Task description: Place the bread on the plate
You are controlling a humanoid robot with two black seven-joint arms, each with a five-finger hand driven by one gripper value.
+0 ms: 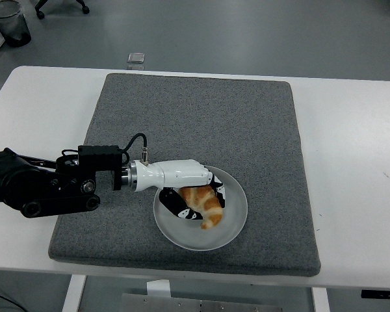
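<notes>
My left hand, white-shelled with black fingers, reaches in from the left edge to the lower middle of the frame, over the round pale grey plate. Its fingers are curled around the golden-brown croissant, which lies in the middle of the plate with its lower tip poking out below my hand. The plate sits at the lower middle of the square dark grey felt mat, which covers the middle of the white table.
</notes>
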